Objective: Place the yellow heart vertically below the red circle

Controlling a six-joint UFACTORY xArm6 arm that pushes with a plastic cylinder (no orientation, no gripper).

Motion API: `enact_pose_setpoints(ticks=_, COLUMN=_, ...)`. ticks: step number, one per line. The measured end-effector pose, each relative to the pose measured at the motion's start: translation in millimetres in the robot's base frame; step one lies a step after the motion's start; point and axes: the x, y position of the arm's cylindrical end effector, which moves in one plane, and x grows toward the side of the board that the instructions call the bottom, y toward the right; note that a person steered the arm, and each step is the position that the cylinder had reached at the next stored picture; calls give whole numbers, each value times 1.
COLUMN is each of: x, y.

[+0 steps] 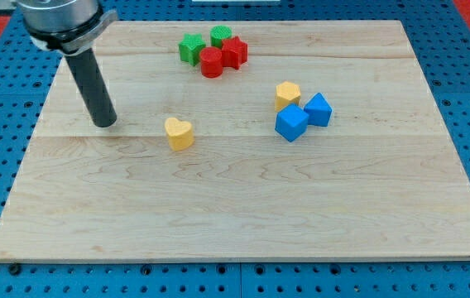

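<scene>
Yellow heart [179, 132] nearest cam, left-centre of worktop [235, 223]. My tip [105, 123] to its left, apart, no contact. End effector = bare rod, nothing held. Red circle [211, 62] at top w/ green and red blocks; heart sits below, slightly left.

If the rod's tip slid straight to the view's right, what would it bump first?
Probably the yellow heart. My tip sits to the heart's left, apart from it, at nearly the same height in the view, though depth is hard to judge.
</scene>
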Motion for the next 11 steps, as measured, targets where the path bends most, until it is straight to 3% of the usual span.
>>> enact_pose_setpoints(ticks=2, x=0, y=2)
enact_pose_setpoints(ticks=4, x=46, y=27)
enact_pose_setpoints(ticks=6, x=23, y=199)
enact_pose_setpoints(ticks=7, x=18, y=184)
enact_pose_setpoints(ticks=8, x=29, y=111)
enact_pose_setpoints(ticks=9, x=16, y=88)
enact_pose_setpoints(ticks=11, x=0, y=185)
